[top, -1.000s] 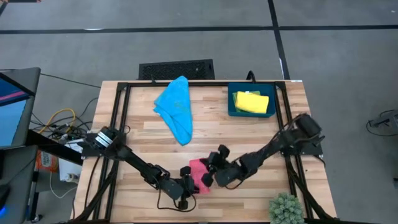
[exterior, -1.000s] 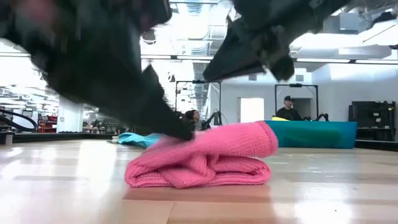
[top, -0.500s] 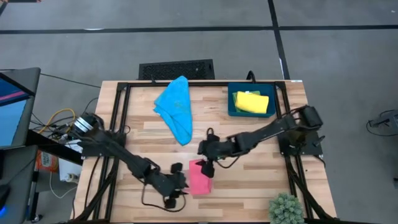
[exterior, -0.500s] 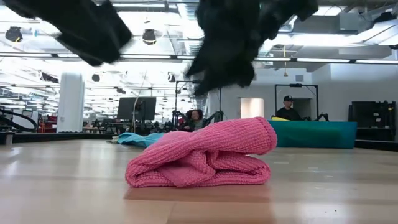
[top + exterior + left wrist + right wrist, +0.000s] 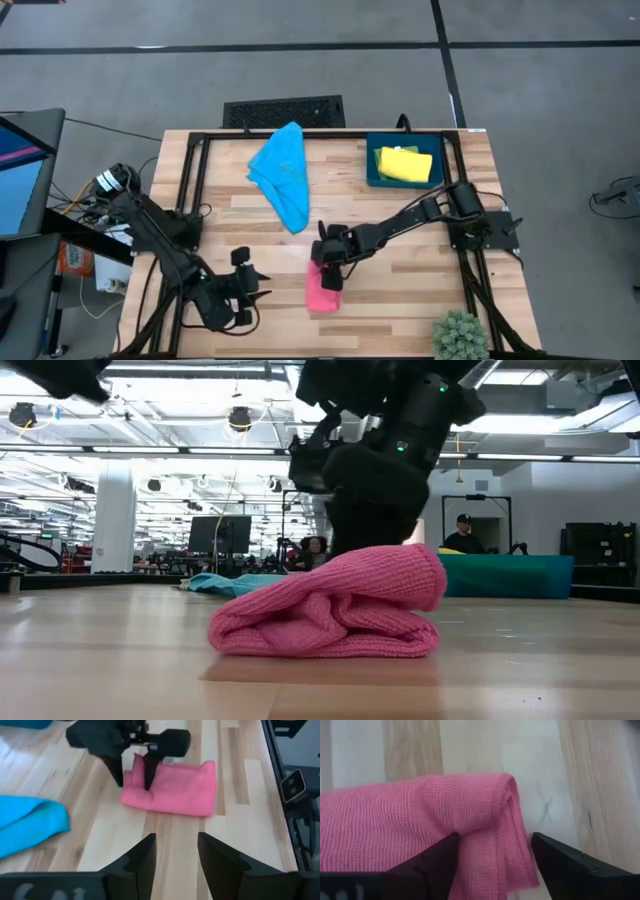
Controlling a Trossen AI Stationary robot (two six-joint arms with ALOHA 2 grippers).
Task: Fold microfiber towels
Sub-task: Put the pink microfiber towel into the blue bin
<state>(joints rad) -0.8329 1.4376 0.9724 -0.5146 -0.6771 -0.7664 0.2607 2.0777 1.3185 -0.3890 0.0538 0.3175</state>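
The right tool (image 5: 327,272), fingers spread, straddles one end of the folded pink towel (image 5: 322,290) lying on the tabletop (image 5: 400,300). The left tool (image 5: 250,285) waits open and empty just beside it.

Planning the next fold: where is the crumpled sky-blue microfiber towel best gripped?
Probably the sky-blue microfiber towel is best gripped at its narrow pointed end nearest the table's middle, coming straight down: it lies flat and limp, tapering there, with bare wood around the tip for fingers.
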